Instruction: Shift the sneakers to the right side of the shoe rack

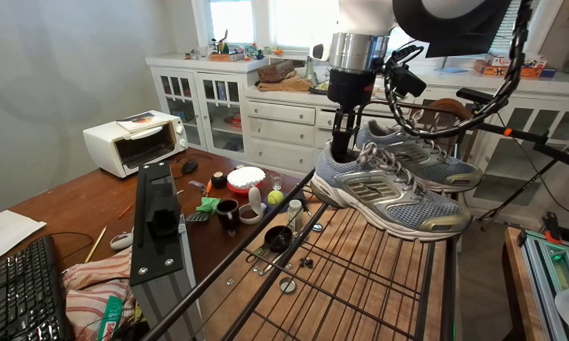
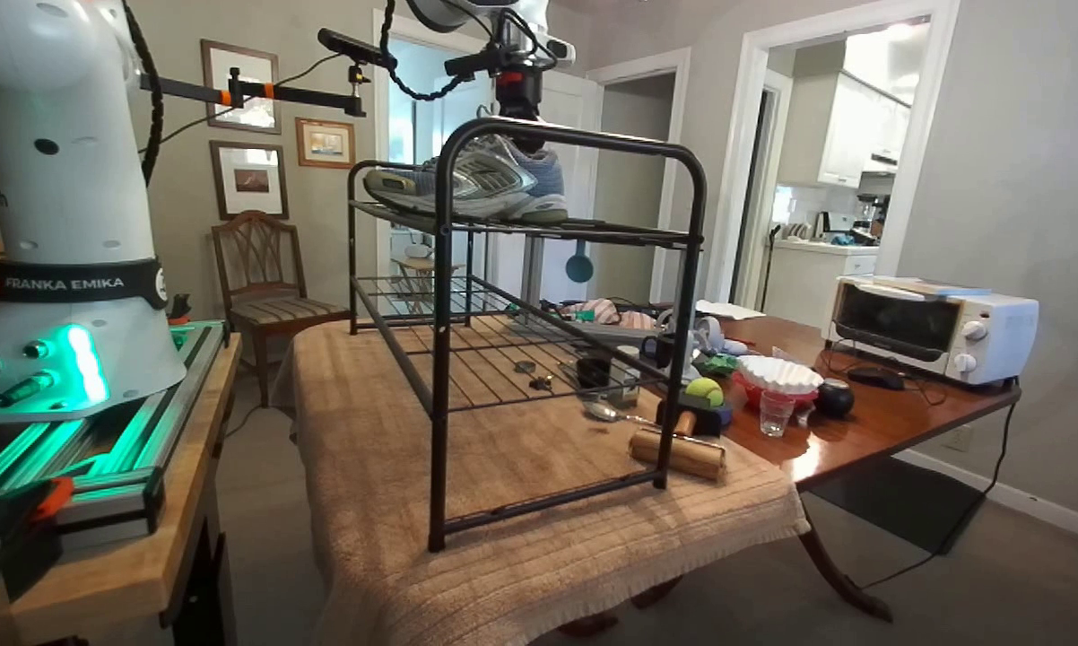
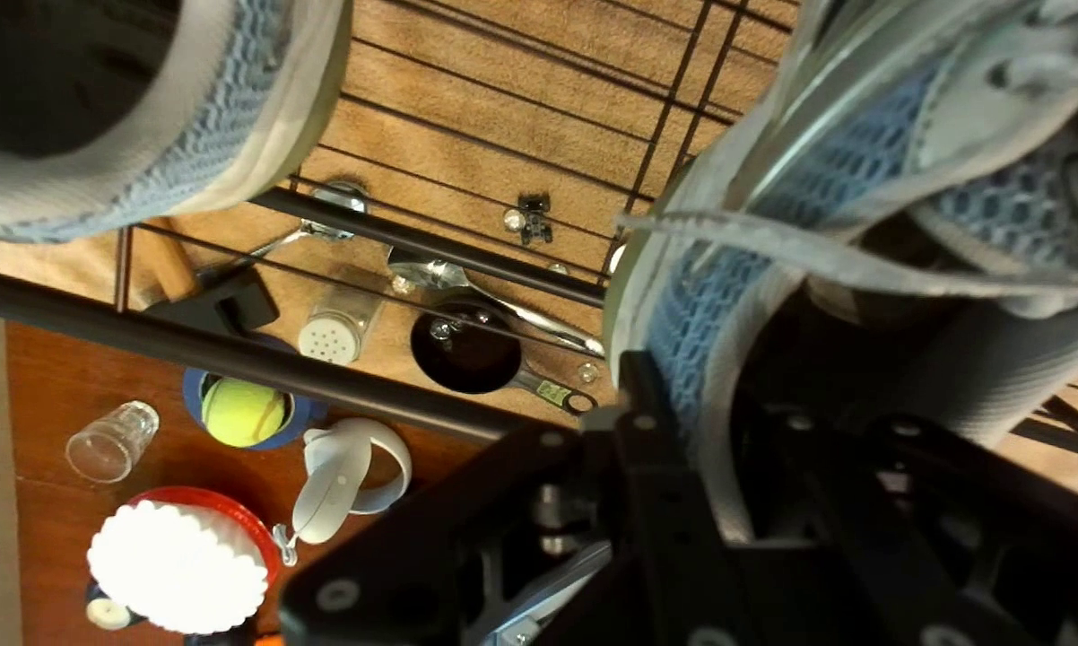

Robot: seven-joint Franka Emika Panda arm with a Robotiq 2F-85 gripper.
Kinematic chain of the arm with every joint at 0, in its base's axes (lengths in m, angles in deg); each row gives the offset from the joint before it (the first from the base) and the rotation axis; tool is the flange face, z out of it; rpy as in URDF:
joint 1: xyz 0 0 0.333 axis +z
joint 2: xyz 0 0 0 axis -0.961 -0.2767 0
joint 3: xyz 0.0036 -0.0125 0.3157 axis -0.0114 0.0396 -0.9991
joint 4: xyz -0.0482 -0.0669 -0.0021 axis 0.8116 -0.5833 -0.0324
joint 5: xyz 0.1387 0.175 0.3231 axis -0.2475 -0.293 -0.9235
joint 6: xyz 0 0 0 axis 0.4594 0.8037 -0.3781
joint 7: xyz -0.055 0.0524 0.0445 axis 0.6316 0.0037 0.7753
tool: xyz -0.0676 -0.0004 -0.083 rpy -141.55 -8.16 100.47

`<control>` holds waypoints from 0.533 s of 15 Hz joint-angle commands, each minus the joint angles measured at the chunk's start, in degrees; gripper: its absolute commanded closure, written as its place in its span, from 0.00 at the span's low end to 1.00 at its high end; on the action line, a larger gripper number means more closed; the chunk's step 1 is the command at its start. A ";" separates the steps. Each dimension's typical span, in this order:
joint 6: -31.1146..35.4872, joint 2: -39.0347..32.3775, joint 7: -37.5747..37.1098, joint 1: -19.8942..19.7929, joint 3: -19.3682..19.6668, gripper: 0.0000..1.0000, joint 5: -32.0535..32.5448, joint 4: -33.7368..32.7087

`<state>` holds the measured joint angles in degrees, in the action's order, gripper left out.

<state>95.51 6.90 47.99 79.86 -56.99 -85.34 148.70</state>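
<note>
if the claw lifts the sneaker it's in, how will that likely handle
The sneaker will probably squash easily at its mesh panels. Its thick sole should resist bending. Because the claw sits near the heel, the toe may droop on lifting.

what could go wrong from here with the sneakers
The gripper straddles one sneaker at its soft rim, which might bend or slip free if lifted. A loose lace hangs near the gripper and could snag. The other sneaker sits close by on the shoe rack and may get bumped.
</note>
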 commanded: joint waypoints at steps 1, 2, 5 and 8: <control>1.66 2.65 1.74 -0.78 0.81 0.97 0.68 2.77; 1.76 2.81 1.89 -0.95 1.08 0.97 0.49 2.89; 1.33 3.07 2.56 -1.39 1.60 0.97 0.64 3.15; 1.18 3.05 2.62 -1.69 1.86 0.64 0.81 3.21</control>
<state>96.17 8.41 49.95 78.45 -55.38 -85.17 150.48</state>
